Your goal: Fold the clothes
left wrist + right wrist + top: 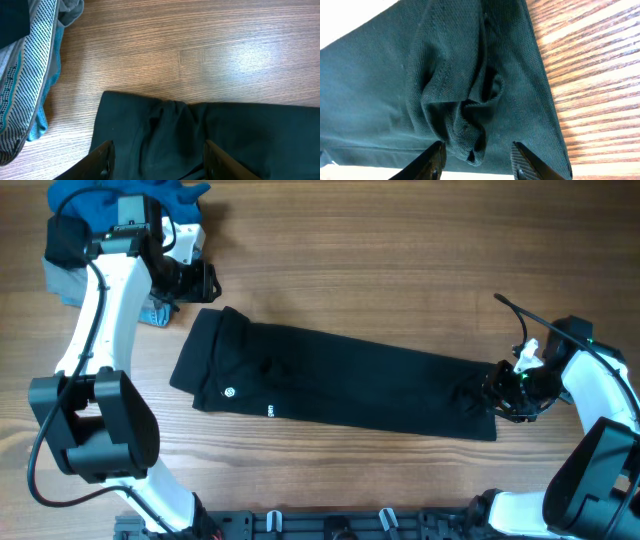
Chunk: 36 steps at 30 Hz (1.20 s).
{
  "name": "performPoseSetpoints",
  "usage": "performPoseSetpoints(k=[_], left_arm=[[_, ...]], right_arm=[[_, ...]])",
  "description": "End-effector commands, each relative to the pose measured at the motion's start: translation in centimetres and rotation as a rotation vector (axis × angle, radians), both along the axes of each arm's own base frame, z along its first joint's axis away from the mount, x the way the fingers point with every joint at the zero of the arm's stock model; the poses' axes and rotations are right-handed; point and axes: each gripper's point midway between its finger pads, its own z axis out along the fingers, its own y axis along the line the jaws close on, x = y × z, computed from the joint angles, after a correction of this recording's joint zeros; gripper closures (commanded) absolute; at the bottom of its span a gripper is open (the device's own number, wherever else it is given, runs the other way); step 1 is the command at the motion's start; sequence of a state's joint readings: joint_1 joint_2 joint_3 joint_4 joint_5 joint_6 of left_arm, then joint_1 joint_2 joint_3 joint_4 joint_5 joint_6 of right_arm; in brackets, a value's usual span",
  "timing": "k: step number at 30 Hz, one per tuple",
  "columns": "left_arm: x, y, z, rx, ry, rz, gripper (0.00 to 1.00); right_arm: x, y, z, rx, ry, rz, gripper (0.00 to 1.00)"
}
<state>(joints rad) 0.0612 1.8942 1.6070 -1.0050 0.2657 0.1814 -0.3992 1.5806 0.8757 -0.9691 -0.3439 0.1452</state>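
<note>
A long black garment (330,380) lies flat across the middle of the table, with small white marks near its left end. My left gripper (200,282) is open just above the garment's upper left corner; in the left wrist view its fingers (157,160) straddle a wrinkle in the black cloth (200,135). My right gripper (505,395) is open over the garment's right end; in the right wrist view its fingers (477,160) sit on either side of a bunched fold of the cloth (465,115).
A pile of other clothes (95,225), blue and grey, sits at the back left corner behind the left arm; its mesh-patterned edge shows in the left wrist view (30,75). Bare wooden table (400,270) surrounds the garment.
</note>
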Motion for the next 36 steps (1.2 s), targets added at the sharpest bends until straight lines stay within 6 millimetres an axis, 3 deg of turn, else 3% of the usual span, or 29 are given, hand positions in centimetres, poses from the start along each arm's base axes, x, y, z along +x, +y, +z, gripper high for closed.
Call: performPoseSetpoints(k=[1, 8, 9, 11, 15, 16, 19, 21, 22, 23, 24, 25, 26, 31, 36], left_arm=[[0.7, 0.2, 1.6, 0.004, -0.053, 0.008, 0.44], [0.8, 0.2, 1.6, 0.004, -0.057, 0.008, 0.43], [0.8, 0.2, 1.6, 0.004, -0.057, 0.008, 0.43], [0.8, 0.2, 1.6, 0.004, -0.057, 0.008, 0.43], [0.7, 0.2, 1.6, 0.004, -0.056, 0.008, 0.43], [0.7, 0.2, 1.6, 0.004, -0.056, 0.008, 0.42], [0.7, 0.2, 1.6, 0.004, -0.056, 0.008, 0.42], [0.8, 0.2, 1.6, 0.004, -0.057, 0.008, 0.41], [0.8, 0.2, 1.7, 0.004, -0.058, 0.008, 0.41], [0.8, 0.2, 1.7, 0.004, -0.059, 0.008, 0.41], [0.8, 0.2, 1.7, 0.004, -0.060, 0.008, 0.41], [0.8, 0.2, 1.7, 0.004, -0.060, 0.008, 0.41], [0.8, 0.2, 1.7, 0.004, -0.061, 0.008, 0.40], [0.8, 0.2, 1.7, 0.004, -0.060, 0.008, 0.40], [0.8, 0.2, 1.7, 0.004, -0.061, 0.008, 0.40]], right_arm=[[0.0, 0.4, -0.4, 0.024, 0.002, -0.017, 0.55], [0.4, 1.2, -1.9, 0.058, -0.031, -0.089, 0.64], [0.4, 1.2, -1.9, 0.057, -0.032, -0.088, 0.69], [0.2, 0.8, -1.8, 0.039, -0.028, -0.073, 0.96], [-2.3, -4.3, -0.1, -0.196, 0.145, -0.084, 0.93], [-2.4, -4.7, 0.2, -0.219, 0.159, -0.083, 0.69], [-3.3, -5.6, 0.5, -0.278, 0.229, -0.186, 0.63], [-3.0, -5.7, 0.4, -0.280, 0.225, -0.234, 0.50], [-2.5, -5.5, 0.4, -0.265, 0.205, -0.235, 0.51], [-1.0, -4.4, 0.4, -0.188, 0.122, -0.168, 0.69], [1.5, -1.7, 1.2, -0.017, -0.058, -0.006, 0.80], [2.8, 0.1, 2.2, 0.091, -0.165, 0.060, 0.84], [3.7, 0.8, 2.7, 0.142, -0.212, 0.052, 0.94], [2.4, -1.7, -0.4, -0.025, -0.090, -0.097, 0.96], [1.8, -1.6, -2.8, -0.037, -0.100, -0.149, 0.96]])
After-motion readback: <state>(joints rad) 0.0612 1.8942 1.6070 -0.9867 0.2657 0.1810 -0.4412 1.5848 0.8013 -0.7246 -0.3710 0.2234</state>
